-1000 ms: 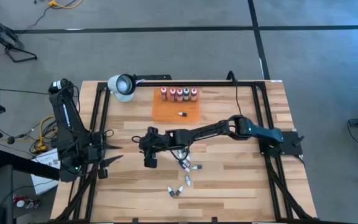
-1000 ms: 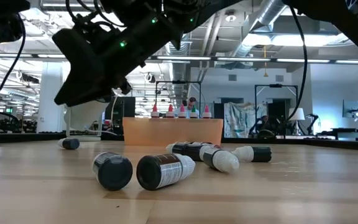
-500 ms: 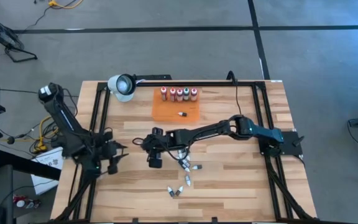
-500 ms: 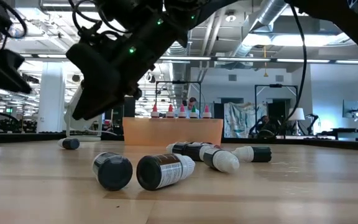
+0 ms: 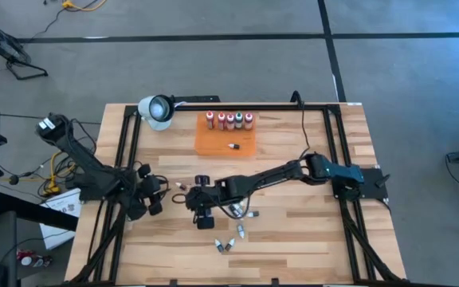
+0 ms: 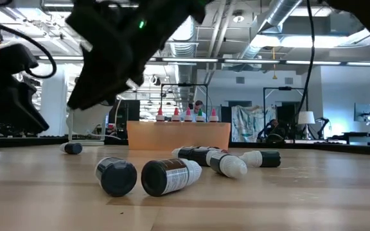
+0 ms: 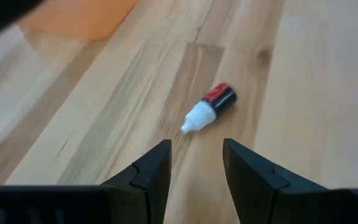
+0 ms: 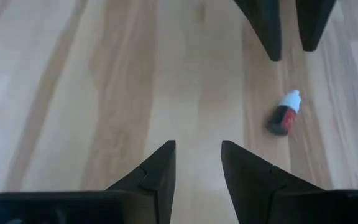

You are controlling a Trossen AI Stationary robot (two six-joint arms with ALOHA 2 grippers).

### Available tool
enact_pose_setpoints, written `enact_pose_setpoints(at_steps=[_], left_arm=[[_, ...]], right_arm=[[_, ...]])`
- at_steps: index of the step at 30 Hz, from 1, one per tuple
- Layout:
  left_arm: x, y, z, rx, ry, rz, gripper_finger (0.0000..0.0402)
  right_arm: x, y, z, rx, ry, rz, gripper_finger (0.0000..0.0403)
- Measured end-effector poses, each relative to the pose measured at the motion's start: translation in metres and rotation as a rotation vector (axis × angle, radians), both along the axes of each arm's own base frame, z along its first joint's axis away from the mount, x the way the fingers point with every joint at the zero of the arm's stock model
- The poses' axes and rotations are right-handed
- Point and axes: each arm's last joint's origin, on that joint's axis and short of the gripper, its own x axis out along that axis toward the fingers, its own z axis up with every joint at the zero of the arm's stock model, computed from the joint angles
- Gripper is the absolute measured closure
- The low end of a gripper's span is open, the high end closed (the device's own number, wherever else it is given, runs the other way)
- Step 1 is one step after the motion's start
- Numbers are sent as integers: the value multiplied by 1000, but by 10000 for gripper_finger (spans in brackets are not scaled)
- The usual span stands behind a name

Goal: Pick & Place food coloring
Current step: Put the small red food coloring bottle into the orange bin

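The high view looks straight down on the whole bench (image 5: 309,239). The low view sits at bench height, facing the room. Both wrist views look down close, sharing one red-labelled vial (image 7: 211,107).

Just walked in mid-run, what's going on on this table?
The left arm is closing in on one small vial lying on its side on the table, left of the loose cluster. The left gripper and right gripper face it from opposite sides, fingers apart, nothing held. Five bottles stand along the far edge of the orange tray.
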Motion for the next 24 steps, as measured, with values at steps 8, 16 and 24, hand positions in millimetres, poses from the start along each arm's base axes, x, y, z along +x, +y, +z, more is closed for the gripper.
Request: enact_pose_setpoints(at_steps=[8, 16, 24], left_arm=[[2, 13, -18, -52, 16, 19, 262], [11, 25, -22, -88, 25, 6, 262], [19, 35, -21, -128, 39, -6, 262]], right_arm=[[-23, 28, 36, -107, -6, 12, 282], [-45, 51, 54, -222, 29, -10, 282], [-61, 64, 50, -284, 110, -53, 282]])
